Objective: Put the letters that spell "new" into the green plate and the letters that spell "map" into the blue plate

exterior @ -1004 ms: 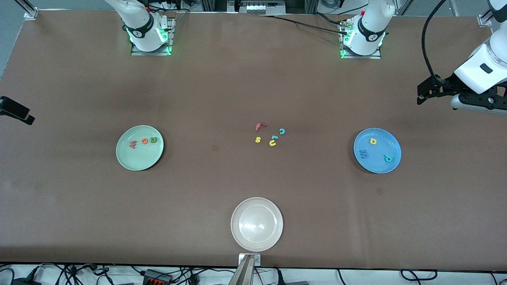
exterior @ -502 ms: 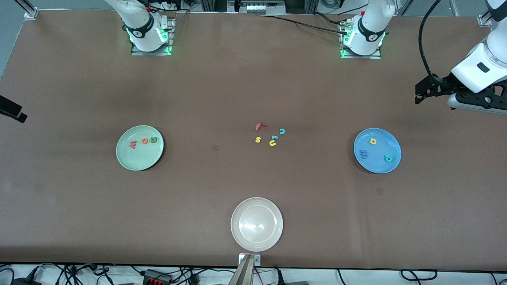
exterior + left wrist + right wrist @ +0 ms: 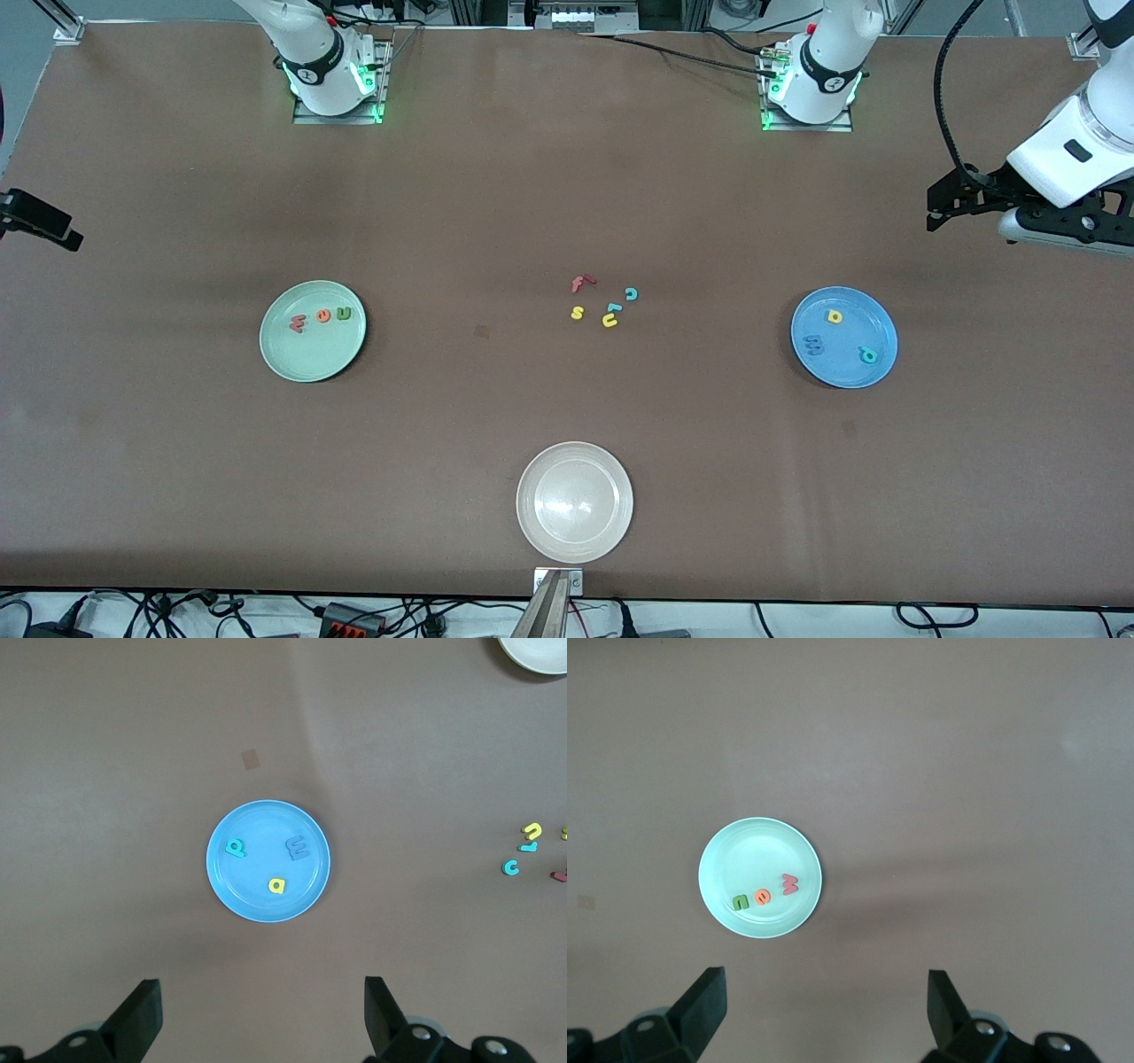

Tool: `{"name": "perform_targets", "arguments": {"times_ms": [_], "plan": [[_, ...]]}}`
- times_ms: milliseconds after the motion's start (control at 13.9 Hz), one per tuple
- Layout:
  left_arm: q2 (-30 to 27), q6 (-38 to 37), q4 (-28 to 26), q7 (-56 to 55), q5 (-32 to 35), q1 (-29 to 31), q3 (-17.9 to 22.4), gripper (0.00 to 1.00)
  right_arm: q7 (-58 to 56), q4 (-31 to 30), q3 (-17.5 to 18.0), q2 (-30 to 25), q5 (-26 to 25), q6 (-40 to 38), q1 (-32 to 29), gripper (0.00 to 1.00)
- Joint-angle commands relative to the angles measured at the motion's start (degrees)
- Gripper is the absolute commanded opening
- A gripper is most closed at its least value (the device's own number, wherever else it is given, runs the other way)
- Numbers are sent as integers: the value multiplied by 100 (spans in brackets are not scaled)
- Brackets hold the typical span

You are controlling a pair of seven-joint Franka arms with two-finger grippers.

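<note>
The green plate (image 3: 313,354) holds the pinkish-red w (image 3: 298,323), orange e (image 3: 323,315) and green n (image 3: 344,313); the right wrist view shows this green plate (image 3: 757,846) with all three letters too. In the blue plate (image 3: 844,368) lie the yellow a (image 3: 834,315), dark blue m (image 3: 813,342) and teal p (image 3: 868,355). The left wrist view has the same blue plate (image 3: 266,819). My left gripper (image 3: 937,211) hangs open and empty over bare table at the left arm's end. My right gripper (image 3: 40,229) hangs open and empty over the table's edge at the right arm's end.
Loose letters lie mid-table: a red f (image 3: 580,283), a teal c (image 3: 631,293), a yellow s (image 3: 577,312) and a yellow u (image 3: 609,321). A white plate (image 3: 575,461) sits near the table's front edge.
Both grippers have drifted slightly at the table's ends, staying open. The plates and letters have not moved.
</note>
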Motion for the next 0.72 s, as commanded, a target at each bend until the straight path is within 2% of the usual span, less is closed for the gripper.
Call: {"name": "perform_targets", "arguments": {"times_ms": [0,645], "plan": [[-14,-137,94,-19,143,18,-56,100,53,-373,23,-283,-112,192,26,100],[-14,-163,94,-19,143,27,-47,100,0,-383,14,-240,-130,219,8,100]]}}
